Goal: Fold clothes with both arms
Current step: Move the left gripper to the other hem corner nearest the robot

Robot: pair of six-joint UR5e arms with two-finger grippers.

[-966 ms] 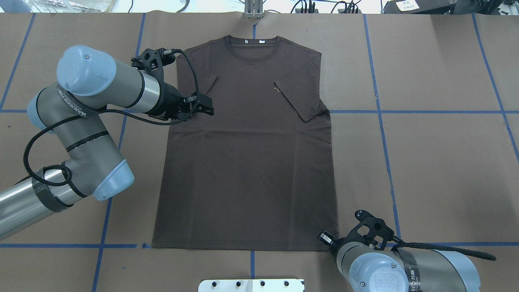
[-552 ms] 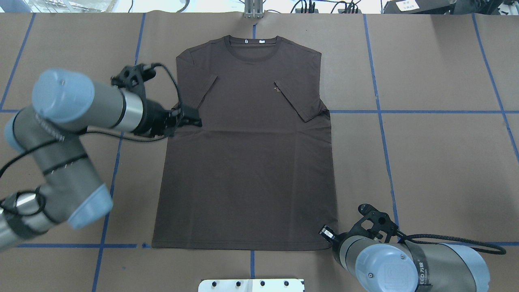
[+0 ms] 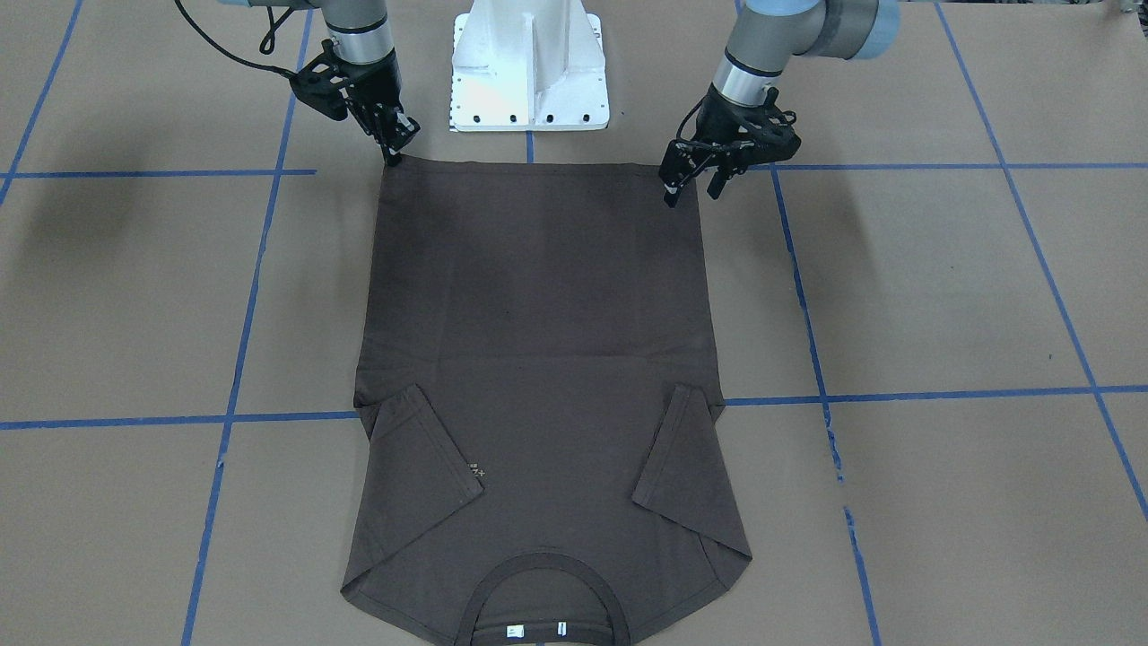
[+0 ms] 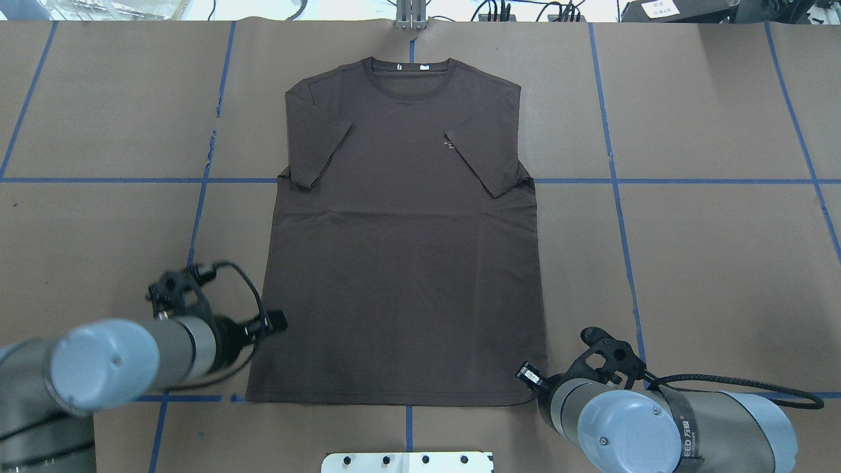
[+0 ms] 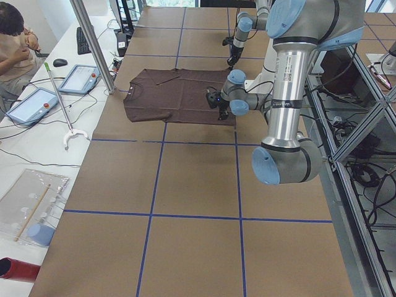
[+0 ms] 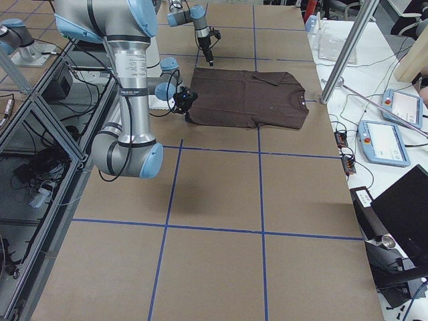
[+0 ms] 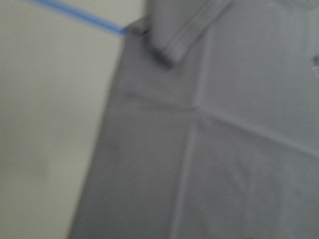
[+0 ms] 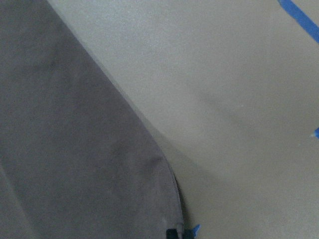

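Observation:
The dark brown T-shirt (image 4: 401, 249) lies flat on the brown table, collar at the far side and both sleeves folded inward. My left gripper (image 3: 692, 190) hovers open just over the hem's left corner; the overhead view shows the left gripper (image 4: 277, 320) at that edge. The left wrist view is blurred and shows the shirt (image 7: 224, 149), its folded sleeve and some taped table. My right gripper (image 3: 393, 154) points down onto the hem's other corner, its fingers close together on the cloth. In the overhead view the right gripper (image 4: 525, 378) is mostly hidden by its arm. The T-shirt's corner (image 8: 99, 164) looks slightly raised there.
The white pedestal base (image 3: 529, 63) stands just behind the hem, between the arms. Blue tape lines (image 4: 614, 177) cross the table. A metal post (image 5: 93, 43) rises at the far edge by the collar. A person (image 5: 12, 37) sits at a side table with tablets.
My left arm swung back from the shirt's left sleeve to the near hem's left corner. The right gripper stayed at the right hem corner, where the cloth now curls slightly inward.

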